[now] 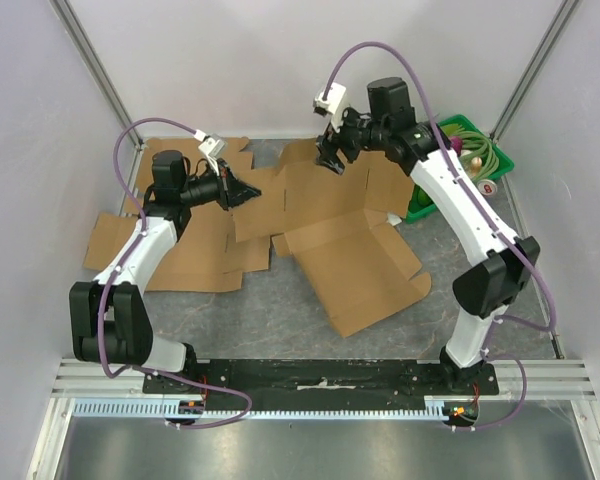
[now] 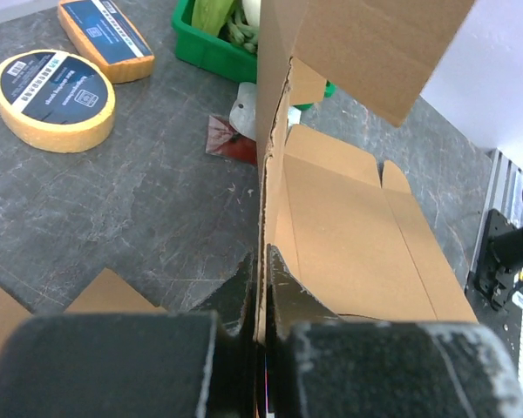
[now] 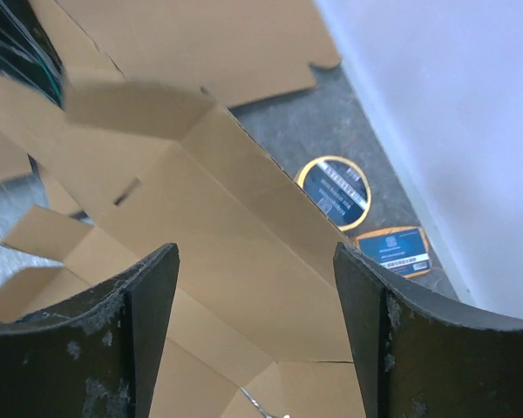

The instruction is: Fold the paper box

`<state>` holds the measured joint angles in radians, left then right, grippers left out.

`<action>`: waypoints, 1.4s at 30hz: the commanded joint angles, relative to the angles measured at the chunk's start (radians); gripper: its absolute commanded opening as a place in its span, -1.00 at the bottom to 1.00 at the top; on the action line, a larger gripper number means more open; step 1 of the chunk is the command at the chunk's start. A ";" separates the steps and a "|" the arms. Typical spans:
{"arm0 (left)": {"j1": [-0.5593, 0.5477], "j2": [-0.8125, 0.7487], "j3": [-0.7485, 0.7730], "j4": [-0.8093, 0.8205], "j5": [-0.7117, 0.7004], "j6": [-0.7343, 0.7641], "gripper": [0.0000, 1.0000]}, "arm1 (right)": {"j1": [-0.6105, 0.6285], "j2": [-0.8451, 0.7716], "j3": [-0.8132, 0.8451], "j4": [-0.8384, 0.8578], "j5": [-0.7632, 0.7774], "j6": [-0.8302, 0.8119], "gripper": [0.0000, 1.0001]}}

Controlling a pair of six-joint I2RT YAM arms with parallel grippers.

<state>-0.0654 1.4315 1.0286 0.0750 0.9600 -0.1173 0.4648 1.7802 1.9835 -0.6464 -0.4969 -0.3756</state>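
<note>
midway across the grey table (image 1: 260, 310), the paper box (image 1: 360, 270) lies partly unfolded, one panel raised on edge. the left gripper (image 2: 261, 270) pinches that panel, fingers pressed tight on either side. the right gripper (image 3: 257, 261) hovers over the far part of the cardboard, fingers spread wide, gripping nothing. flat cardboard sheets (image 1: 195, 255) lie left, a green bin (image 1: 495, 160) far right.

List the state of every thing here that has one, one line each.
box: mostly flat, one panel stood upright
left end effector: shut on the upright panel of the box
right end effector: open, holding nothing, above the box
spare blanks: lying flat
bin: full of items
</note>
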 commanded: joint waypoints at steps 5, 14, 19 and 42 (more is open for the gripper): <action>-0.010 -0.046 0.002 -0.064 0.121 0.146 -0.96 | -0.012 0.093 0.142 -0.130 -0.110 -0.194 0.55; -0.011 -0.063 -0.004 -0.069 0.151 0.182 -0.96 | -0.009 0.182 0.176 -0.174 -0.242 -0.194 -0.02; -0.011 -0.074 -0.004 -0.069 0.129 0.182 -0.96 | -0.011 0.156 0.136 -0.167 -0.264 -0.148 -0.52; -0.246 -0.205 0.128 -0.038 -0.567 -0.232 0.33 | -0.003 0.016 -0.032 -0.079 -0.062 0.150 -1.00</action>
<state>-0.2584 1.0920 1.0618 0.0486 0.5159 -0.2672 0.4583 1.8473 1.9442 -0.7734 -0.5606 -0.2478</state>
